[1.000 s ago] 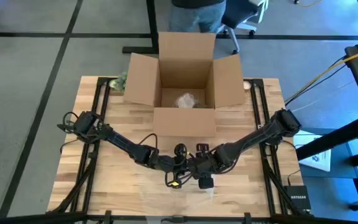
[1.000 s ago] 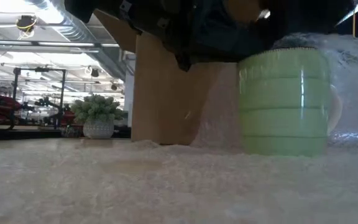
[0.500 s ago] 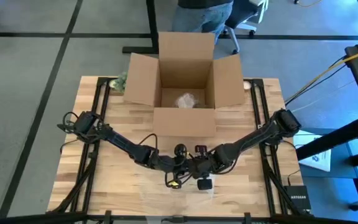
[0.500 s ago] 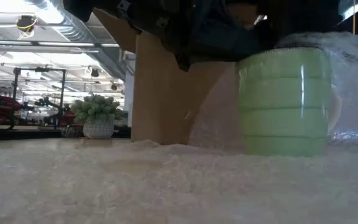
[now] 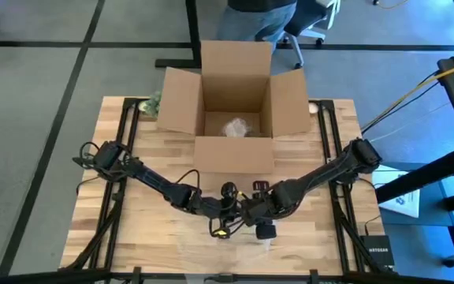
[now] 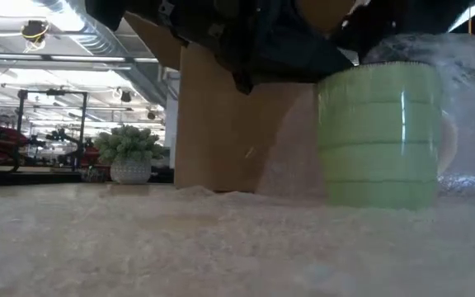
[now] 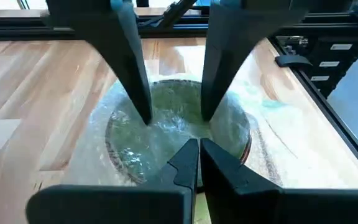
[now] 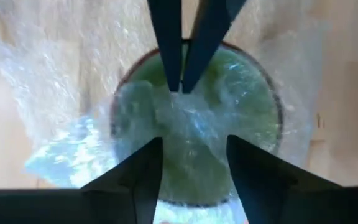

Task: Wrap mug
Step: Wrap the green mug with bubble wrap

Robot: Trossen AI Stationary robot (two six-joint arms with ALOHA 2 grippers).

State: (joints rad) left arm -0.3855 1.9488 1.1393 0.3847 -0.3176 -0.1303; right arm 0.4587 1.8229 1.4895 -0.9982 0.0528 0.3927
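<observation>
A pale green mug [image 6: 378,132] stands upright on a sheet of clear bubble wrap [image 6: 221,239] near the table's front middle. The wrap rises around the mug and is stuffed into its mouth [image 8: 191,118]. Both grippers hang over that mouth, pointing down. My left gripper [image 7: 199,149] is shut, its tips at the wrap in the opening. My right gripper [image 8: 194,140] is open, one finger on each side of the left tips. In the high view the two [image 5: 244,214] meet above the mug and hide it. My left gripper's shut tips [image 8: 178,87] come from above and rest on the bunched wrap in the middle of the mug's mouth. Whether a fold lies between them cannot be told. My right gripper's spread fingertips [image 7: 145,115] reach down onto the wrap [image 7: 173,127] inside the mug's rim. The mug stands on the table.
An open cardboard box [image 5: 235,102] stands at the table's far middle, with a bundle of wrap [image 5: 235,126] inside. A small potted plant [image 6: 130,153] sits at the far left corner. Bare wood lies left and right of the arms.
My right gripper has shifted a little over the mug's mouth, first toward the table's left and then back to the right. The mug has stayed upright in about the same place.
</observation>
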